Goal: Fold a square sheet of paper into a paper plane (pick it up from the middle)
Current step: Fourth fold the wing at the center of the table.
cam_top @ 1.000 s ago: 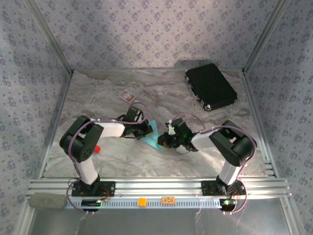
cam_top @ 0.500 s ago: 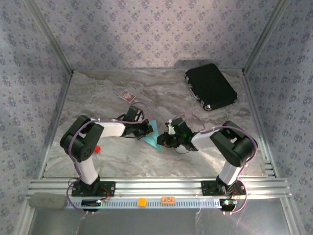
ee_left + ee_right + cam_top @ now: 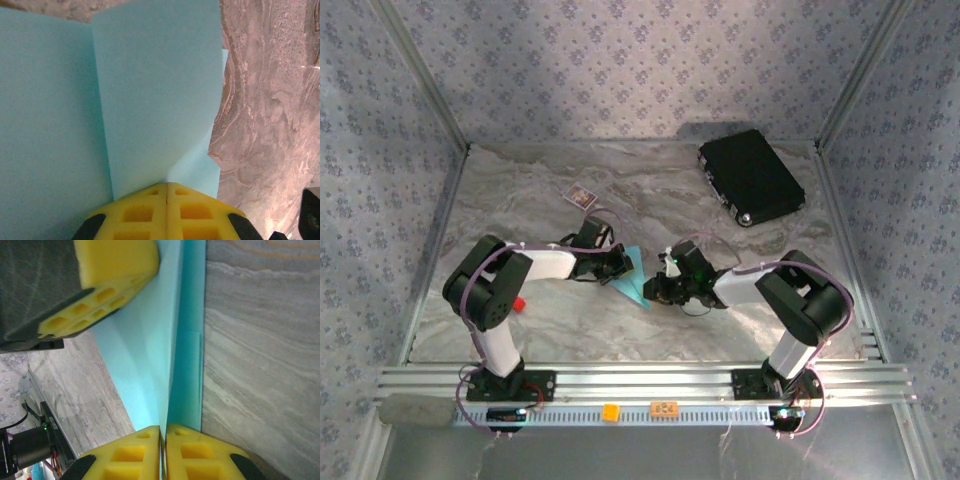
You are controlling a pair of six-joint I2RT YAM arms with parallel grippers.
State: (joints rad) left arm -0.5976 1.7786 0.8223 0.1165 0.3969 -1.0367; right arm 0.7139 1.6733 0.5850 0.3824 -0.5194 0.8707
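The square sheet of paper is light blue and folded, and it hangs between my two grippers at the table's middle. My left gripper grips its upper left part. In the left wrist view the yellow fingertips are pressed together where the creases of the paper meet. My right gripper is around the lower right end. In the right wrist view its jaws are slightly open with the paper's folded edge running between them. The left gripper's fingers show at the top left there, against the paper.
A black case lies at the back right. A small dark card lies at the back left. A small red thing sits beside the left arm. An aluminium rail runs along the near edge, and patterned walls close in the table.
The right arm's elbow has shifted slightly to the right. The paper and the left arm stay where they were.
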